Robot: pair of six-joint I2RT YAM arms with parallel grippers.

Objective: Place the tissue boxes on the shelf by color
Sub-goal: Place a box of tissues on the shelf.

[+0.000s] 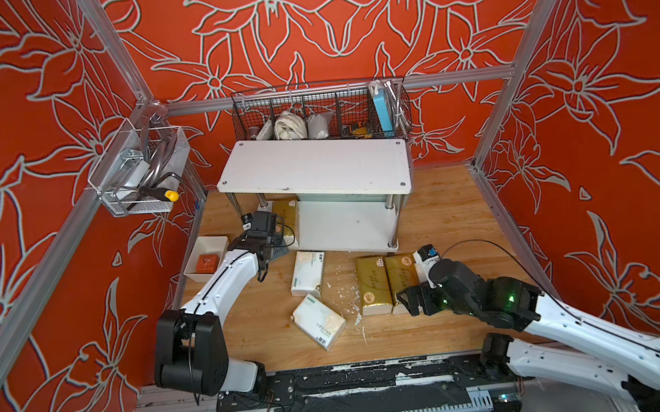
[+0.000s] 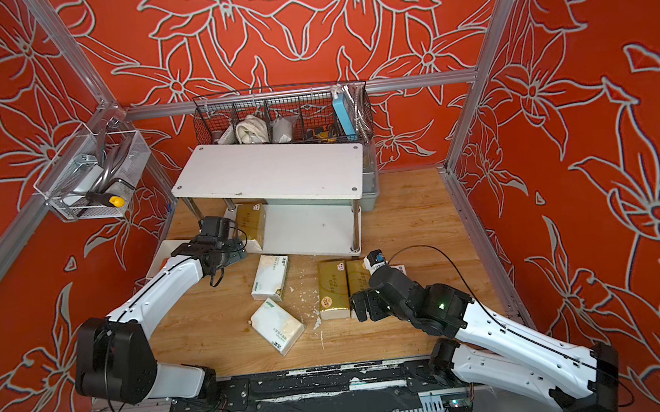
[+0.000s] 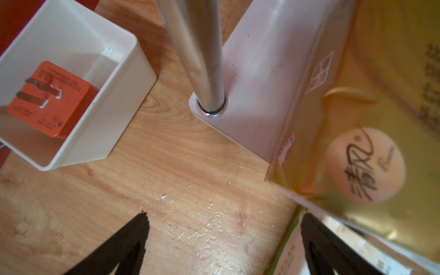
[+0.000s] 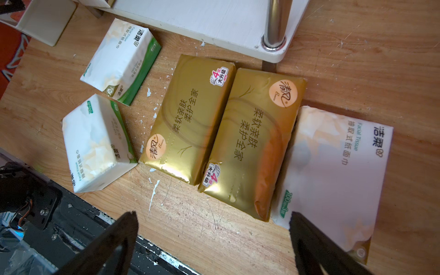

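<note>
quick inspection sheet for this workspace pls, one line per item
surface: wooden tabletop, white flakes scattered
job's things: shelved gold pack on shelf lower board; loose gold packs and white packs on tabletop
clutter: white tray with orange plug beside shelf; wire basket, clear bin on walls
grippers: left tool open, empty, near shelf; right tool open, empty, near loose gold packs
cables: black cable arcs over right arm
surroundings: red floral walls, aluminium frame
</note>
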